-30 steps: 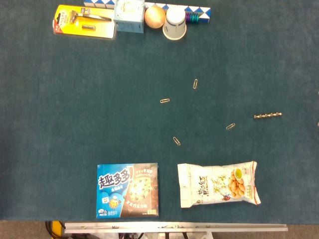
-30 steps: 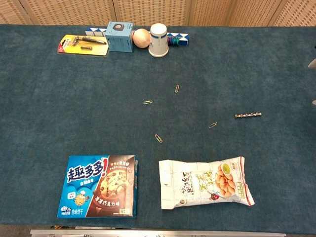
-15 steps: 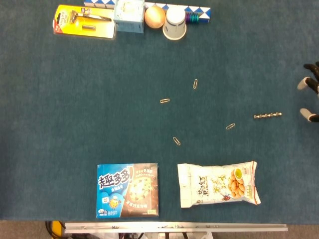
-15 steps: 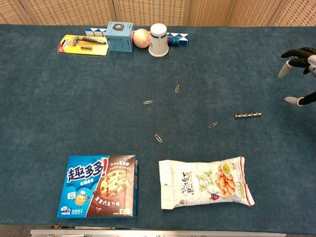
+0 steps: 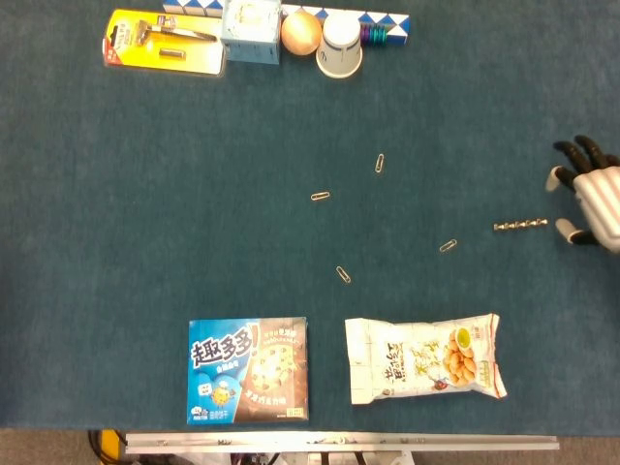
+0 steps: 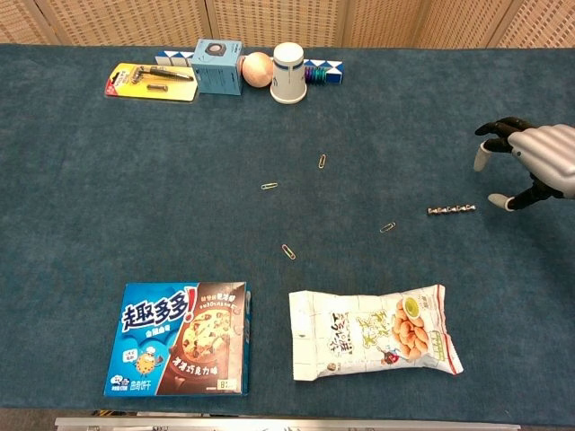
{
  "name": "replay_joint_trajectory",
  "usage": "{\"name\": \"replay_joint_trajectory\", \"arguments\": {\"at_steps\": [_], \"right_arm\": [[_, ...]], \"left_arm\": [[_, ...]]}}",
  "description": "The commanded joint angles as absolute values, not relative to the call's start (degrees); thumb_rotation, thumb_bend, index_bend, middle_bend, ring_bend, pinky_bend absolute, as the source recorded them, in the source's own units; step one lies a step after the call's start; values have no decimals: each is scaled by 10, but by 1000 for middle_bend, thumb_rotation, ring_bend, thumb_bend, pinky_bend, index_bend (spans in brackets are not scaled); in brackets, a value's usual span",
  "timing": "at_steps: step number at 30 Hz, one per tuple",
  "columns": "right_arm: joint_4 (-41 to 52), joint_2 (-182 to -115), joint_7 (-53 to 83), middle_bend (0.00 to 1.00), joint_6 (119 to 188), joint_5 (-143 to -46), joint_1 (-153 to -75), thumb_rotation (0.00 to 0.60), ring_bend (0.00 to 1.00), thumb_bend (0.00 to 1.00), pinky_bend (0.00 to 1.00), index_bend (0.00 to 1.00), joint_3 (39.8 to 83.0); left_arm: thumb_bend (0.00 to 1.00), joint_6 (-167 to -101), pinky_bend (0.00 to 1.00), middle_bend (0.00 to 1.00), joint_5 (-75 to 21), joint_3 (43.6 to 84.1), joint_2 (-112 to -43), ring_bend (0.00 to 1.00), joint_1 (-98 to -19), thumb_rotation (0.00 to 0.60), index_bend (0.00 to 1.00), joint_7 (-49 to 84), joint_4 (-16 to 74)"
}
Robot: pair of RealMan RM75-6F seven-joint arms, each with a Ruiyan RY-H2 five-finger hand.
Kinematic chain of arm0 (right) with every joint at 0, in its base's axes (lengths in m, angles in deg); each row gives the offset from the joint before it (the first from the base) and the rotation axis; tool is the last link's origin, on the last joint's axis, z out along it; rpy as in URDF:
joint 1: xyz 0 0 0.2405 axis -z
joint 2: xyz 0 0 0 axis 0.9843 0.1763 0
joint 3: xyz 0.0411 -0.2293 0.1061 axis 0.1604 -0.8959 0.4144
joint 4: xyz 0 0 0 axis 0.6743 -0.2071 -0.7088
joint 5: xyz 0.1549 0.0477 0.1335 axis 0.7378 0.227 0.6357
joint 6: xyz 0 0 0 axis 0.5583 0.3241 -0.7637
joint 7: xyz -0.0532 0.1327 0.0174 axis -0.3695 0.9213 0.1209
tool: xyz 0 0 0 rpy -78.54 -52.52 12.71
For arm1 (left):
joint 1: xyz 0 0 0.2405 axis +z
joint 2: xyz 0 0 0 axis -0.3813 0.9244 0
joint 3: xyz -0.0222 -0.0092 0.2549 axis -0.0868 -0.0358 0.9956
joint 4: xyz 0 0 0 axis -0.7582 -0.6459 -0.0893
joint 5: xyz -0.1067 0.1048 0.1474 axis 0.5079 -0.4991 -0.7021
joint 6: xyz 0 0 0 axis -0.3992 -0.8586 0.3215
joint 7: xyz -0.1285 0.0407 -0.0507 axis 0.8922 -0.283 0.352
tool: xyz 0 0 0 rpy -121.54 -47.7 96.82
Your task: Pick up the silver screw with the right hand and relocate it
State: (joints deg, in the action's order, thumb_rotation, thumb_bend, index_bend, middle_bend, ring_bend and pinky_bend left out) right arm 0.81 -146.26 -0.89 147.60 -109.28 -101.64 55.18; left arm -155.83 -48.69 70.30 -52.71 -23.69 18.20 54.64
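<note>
One silver screw (image 5: pixel 520 226) is lying lengthwise along the desk's right edge side, pointing at the empty, spread right hand (image 5: pixel 589 205) just beside it.

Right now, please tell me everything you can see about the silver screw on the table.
The silver screw is a thin, pale metallic rod with a bumpy, threaded look; finer detail is too small to tell. It lies flat on the dark blue-green table, lengthwise left to right, at the right side, with one paper clip just to its lower left. Nothing touches it. The right hand is close beside its right end with fingers spread, apart from it.
</note>
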Motion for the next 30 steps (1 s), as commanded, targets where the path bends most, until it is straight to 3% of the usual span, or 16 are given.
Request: {"name": "replay_joint_trajectory", "arguments": {"at_steps": [1, 10, 30], "right_arm": [[16, -1474, -24, 126, 1470, -1087, -1021, 600, 51, 228, 257, 414, 547], [27, -1494, -57, 97, 1468, -1075, -1026, 600, 0, 229, 167, 437, 539], [45, -1525, -108, 89, 1467, -1056, -1036, 600, 0, 230, 148, 486, 531]], "left_arm": [[0, -1558, 597, 433, -486, 702, -526, 462, -237, 600, 526, 184, 546], [0, -1556, 597, 433, -485, 702, -524, 462, -236, 600, 526, 188, 547], [0, -1551, 597, 433, -482, 702, -523, 462, -237, 600, 525, 183, 549]]}}
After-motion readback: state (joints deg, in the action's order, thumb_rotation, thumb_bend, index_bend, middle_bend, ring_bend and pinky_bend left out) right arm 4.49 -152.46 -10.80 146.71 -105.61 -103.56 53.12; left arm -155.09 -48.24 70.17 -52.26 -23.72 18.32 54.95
